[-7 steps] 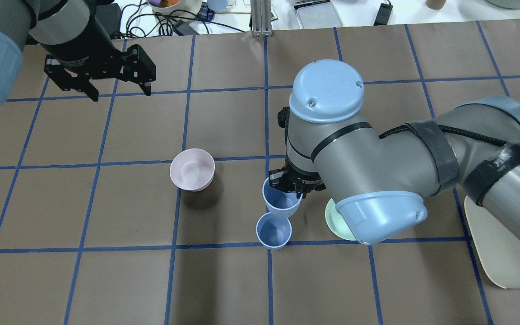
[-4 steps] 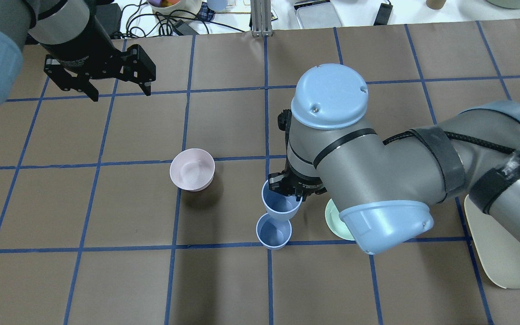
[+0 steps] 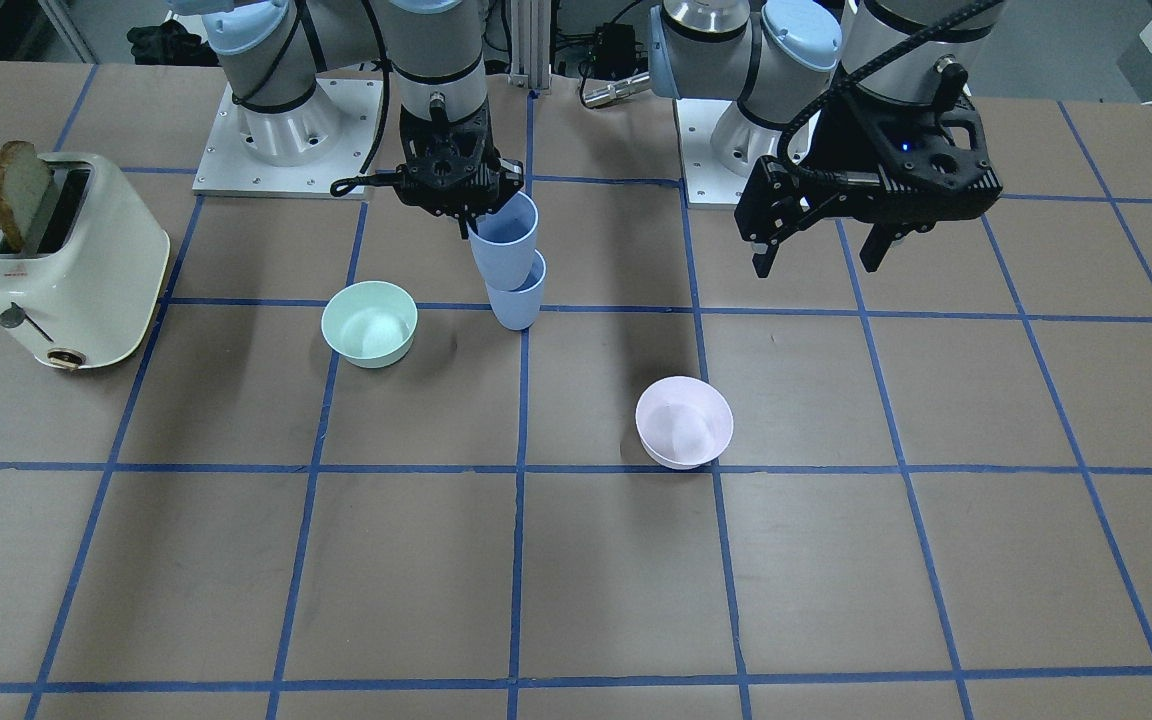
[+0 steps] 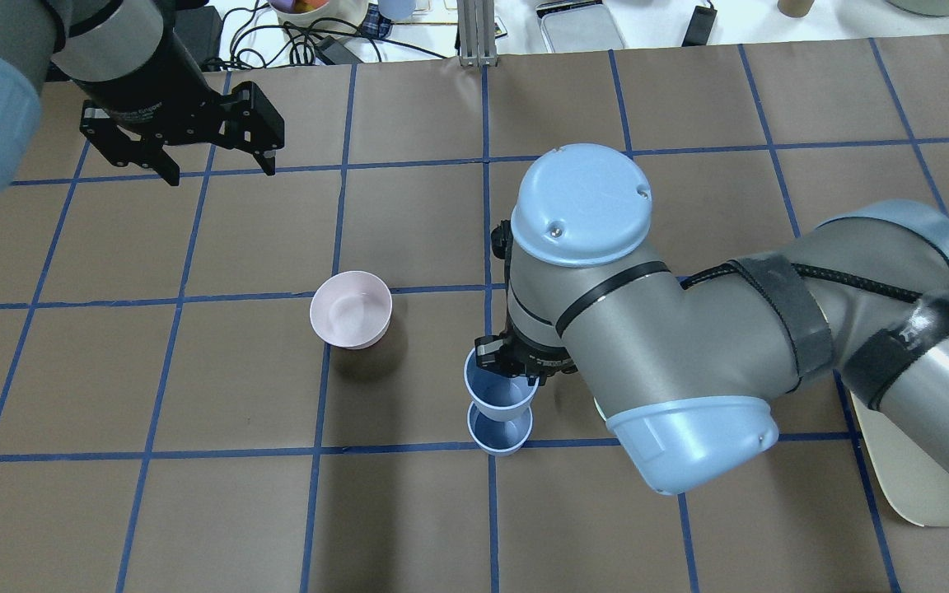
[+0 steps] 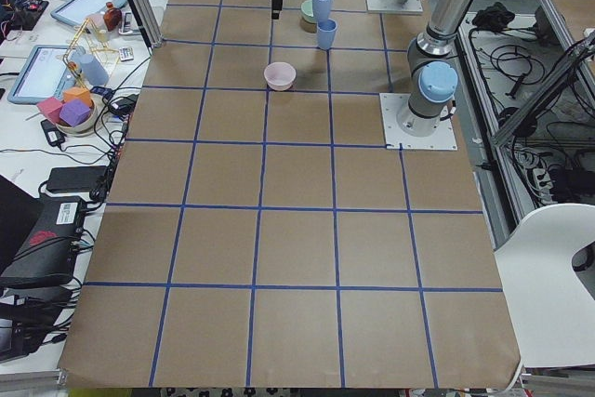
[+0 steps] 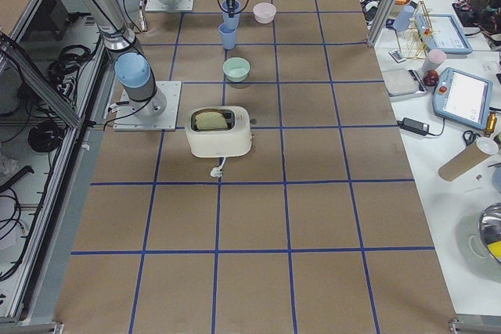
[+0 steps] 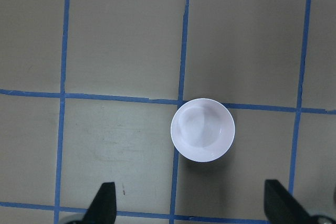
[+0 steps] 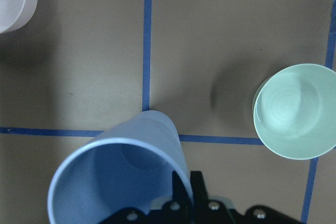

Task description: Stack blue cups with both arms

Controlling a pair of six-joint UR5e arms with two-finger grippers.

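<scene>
One blue cup [image 3: 516,295] stands upright on the table; it also shows in the overhead view [image 4: 499,435]. My right gripper [image 3: 471,215] is shut on the rim of the second blue cup [image 3: 503,238], one finger inside and one outside. It holds that cup slightly tilted, with its base at the standing cup's mouth [image 4: 501,391]. I cannot tell whether the two touch. In the right wrist view the held cup [image 8: 118,182] hides the standing one. My left gripper [image 4: 219,173] is open and empty, high over the table's far left, above the pink bowl [image 7: 202,129].
A mint-green bowl [image 3: 369,322] sits close beside the cups on my right side and shows in the right wrist view [image 8: 294,111]. The pink bowl [image 4: 351,309] sits left of the cups. A cream toaster [image 3: 66,260] with a bread slice stands at the far right.
My right arm has carried the held cup toward me and slightly left, from beside the standing cup to over its mouth. The left arm has not moved.
</scene>
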